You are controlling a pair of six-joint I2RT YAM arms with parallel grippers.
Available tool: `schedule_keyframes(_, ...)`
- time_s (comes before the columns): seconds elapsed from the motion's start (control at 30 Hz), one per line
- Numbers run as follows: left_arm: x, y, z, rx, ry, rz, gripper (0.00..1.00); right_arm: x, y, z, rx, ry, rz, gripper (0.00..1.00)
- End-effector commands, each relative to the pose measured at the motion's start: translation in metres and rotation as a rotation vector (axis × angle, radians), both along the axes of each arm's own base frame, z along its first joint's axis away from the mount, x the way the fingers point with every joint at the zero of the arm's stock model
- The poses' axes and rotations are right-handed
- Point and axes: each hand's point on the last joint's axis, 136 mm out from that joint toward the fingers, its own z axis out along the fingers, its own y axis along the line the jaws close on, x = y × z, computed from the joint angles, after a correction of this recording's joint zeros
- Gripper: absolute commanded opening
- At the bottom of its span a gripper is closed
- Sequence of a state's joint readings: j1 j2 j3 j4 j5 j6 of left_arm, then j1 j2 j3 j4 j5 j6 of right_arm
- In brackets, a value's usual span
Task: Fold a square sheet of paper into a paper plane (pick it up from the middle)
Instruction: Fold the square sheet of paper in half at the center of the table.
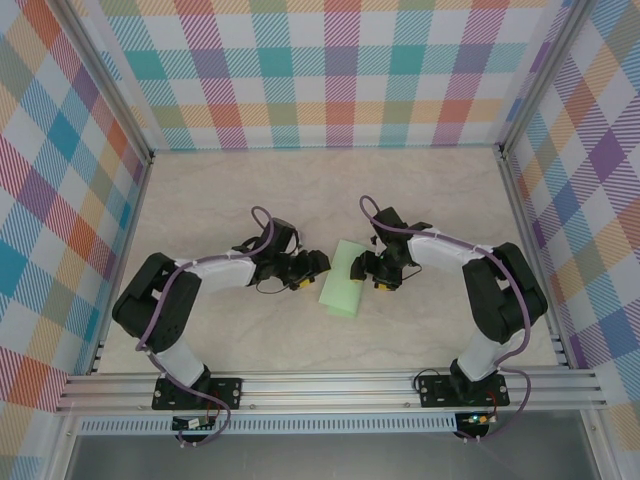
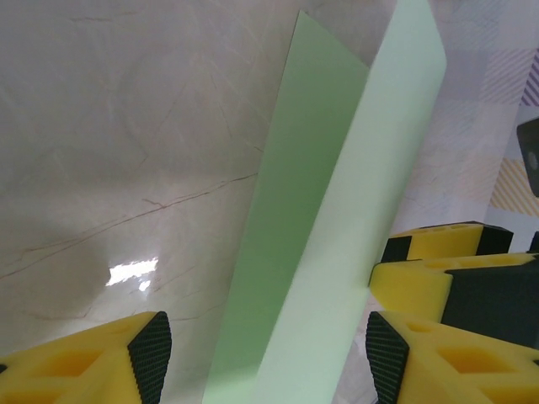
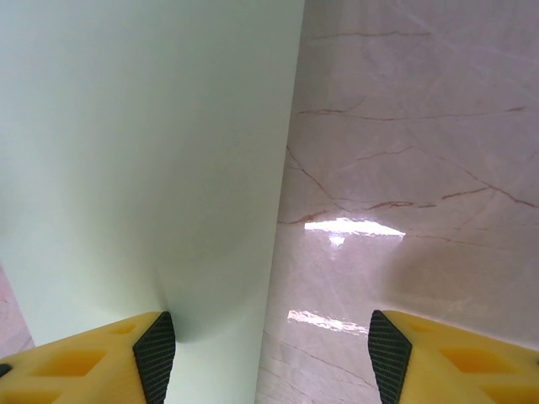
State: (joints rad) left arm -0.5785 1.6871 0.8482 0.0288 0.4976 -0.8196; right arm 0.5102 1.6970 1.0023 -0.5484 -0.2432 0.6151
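Between your left fingers (image 2: 150, 347), which stand apart, the folded pale-green sheet of paper (image 2: 320, 252) runs lengthwise, pinched by neither pad. Your right fingers (image 3: 155, 353) are spread too: one pad sits against the sheet's raised flap, the other hangs over bare surface (image 3: 421, 126). Sheet lies mid-surface, directly between the two arms.

The thin paper sheet (image 1: 343, 282) is plain pale green. The stone-look counter (image 1: 300, 190) is cream with brown veins. The panel walls (image 1: 320, 70) are pastel plaid. The left tool (image 2: 268, 353) and right tool (image 3: 269, 353) are yellow, black-padded.
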Motion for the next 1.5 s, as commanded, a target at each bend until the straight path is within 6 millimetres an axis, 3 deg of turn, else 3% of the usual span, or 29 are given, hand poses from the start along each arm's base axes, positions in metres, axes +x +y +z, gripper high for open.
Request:
schedule_keyframes(0.0, 0.002, -0.021, 0.007, -0.06, -0.012, -0.042, 0.65, -0.004, -0.003, 0.007, 0.005, 0.0, 0.009, 0.65)
schedule_keyframes(0.13, 0.002, -0.032, 0.006, -0.109, -0.003, -0.06, 0.61, -0.006, -0.002, 0.007, 0.011, 0.0, 0.01, 0.66)
schedule_keyframes(0.47, 0.0, -0.034, 0.013, -0.133, -0.031, -0.081, 0.28, -0.004, 0.002, 0.015, 0.06, -0.005, -0.014, 0.67)
schedule_keyframes(0.83, -0.002, -0.035, 0.014, -0.139, -0.046, -0.091, 0.04, 0.001, 0.015, 0.036, 0.232, -0.024, -0.092, 0.72)
schedule_keyframes(1.17, -0.007, -0.036, 0.014, -0.145, -0.046, -0.102, 0.07, 0.003, 0.014, 0.012, 0.192, 0.026, -0.11, 0.68)
schedule_keyframes(1.47, -0.007, -0.017, 0.017, -0.027, -0.083, -0.076, 0.32, -0.007, -0.013, -0.005, 0.024, 0.03, -0.091, 0.63)
